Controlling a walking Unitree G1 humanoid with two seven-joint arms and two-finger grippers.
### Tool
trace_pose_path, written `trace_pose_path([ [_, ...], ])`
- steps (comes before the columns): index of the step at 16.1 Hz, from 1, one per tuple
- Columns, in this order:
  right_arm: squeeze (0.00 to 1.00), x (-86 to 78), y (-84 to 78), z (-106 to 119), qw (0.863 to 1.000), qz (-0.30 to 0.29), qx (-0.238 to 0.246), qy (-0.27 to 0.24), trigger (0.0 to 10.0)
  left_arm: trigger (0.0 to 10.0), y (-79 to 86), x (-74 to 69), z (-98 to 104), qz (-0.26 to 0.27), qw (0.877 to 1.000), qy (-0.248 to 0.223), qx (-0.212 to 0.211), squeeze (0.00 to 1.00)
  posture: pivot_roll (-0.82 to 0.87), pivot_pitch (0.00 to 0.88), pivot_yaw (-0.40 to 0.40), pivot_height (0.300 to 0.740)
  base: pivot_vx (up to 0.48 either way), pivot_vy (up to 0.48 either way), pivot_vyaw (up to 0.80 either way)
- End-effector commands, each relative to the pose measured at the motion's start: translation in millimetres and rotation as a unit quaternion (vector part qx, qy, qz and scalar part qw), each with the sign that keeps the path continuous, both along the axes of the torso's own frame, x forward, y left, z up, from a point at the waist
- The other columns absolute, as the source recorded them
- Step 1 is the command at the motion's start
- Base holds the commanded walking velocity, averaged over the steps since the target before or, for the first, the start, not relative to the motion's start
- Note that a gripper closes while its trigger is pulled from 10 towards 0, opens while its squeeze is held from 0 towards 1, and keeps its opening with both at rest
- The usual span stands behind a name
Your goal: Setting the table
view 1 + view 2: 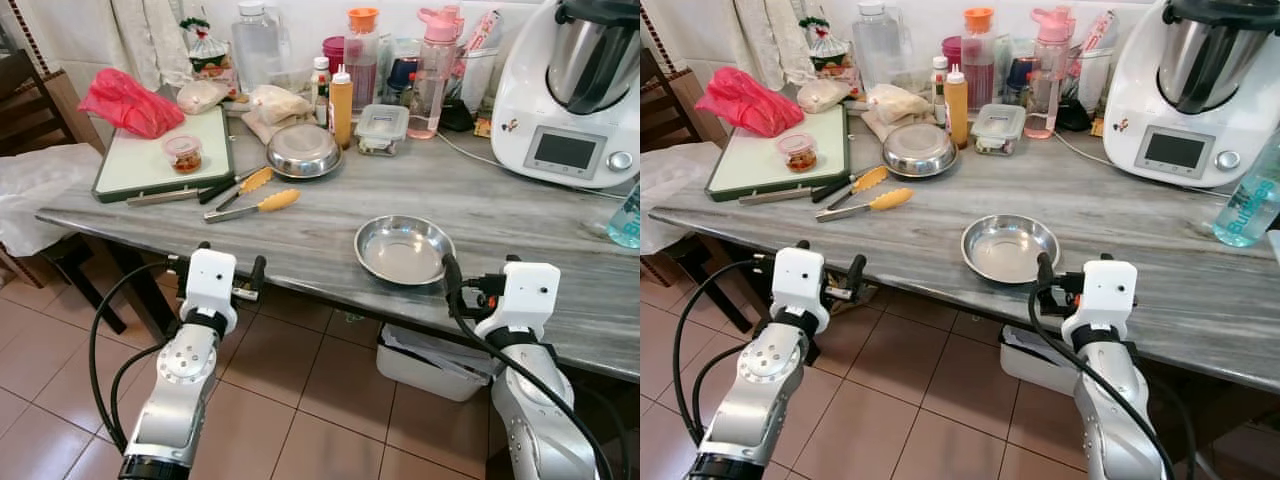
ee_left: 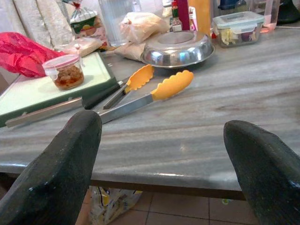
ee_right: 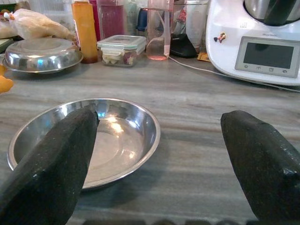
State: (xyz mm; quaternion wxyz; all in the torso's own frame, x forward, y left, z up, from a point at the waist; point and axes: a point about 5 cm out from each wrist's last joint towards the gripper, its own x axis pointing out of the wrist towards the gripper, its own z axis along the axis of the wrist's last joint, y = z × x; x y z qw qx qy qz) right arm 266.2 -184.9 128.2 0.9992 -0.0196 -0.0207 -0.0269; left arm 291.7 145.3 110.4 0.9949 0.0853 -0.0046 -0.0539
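The steel plate (image 1: 404, 249) lay right side up near the front edge of the grey table (image 1: 520, 225), about the middle of it. The right gripper (image 1: 478, 287) hovered at the table edge, just at 4 o'clock from the plate, with its fingers wide apart and nothing between them. The left gripper (image 1: 214, 268) waited at the edge too, well apart at 9 o'clock, also spread and empty. The yellow tongs (image 1: 252, 204) lay at 10 o'clock from the plate, and a second, upturned steel dish (image 1: 304, 150) beyond them. I judged that the shallow, slippery rim could slide from the fingers, or the plate could be pushed toward the edge and fall.
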Motion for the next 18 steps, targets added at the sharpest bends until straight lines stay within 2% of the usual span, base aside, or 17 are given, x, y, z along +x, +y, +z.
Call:
trace_pose_path([
  [1,0.0,1.7,-0.9,4.5,1.0,0.0,-0.008,-0.008,10.0,10.0,0.4,2.5,1.8,0.002,1.0,-0.004,0.004,0.0,-0.11,0.0,0.06,0.74,0.0,0.0,0.0],
  [4,0.0,1.1,2.6,5.5,1.0,0.011,-0.027,-0.013,10.0,10.0,-0.5,4.0,1.9,-0.001,1.0,-0.006,0.006,0.0,-0.11,0.0,0.062,0.74,0.0,0.0,0.53],
  [12,0.0,1.9,0.4,6.1,1.0,0.003,-0.022,-0.018,10.0,10.0,2.3,7.5,11.1,0.006,0.999,-0.017,0.03,0.0,-0.11,0.0,0.074,0.74,0.0,0.0,0.8],
  [17,0.0,3.1,-3.0,6.2,1.0,-0.005,-0.022,-0.018,10.0,10.0,0.7,8.2,12.7,0.004,1.0,-0.003,0.022,0.0,-0.1,0.0,0.08,0.74,0.0,0.0,0.8],
  [18,0.0,3.3,-3.4,6.0,1.0,-0.006,-0.023,-0.018,10.0,10.0,1.2,8.1,13.1,0.006,0.999,-0.003,0.032,0.0,-0.1,0.0,0.081,0.74,0.0,0.0,0.8],
])
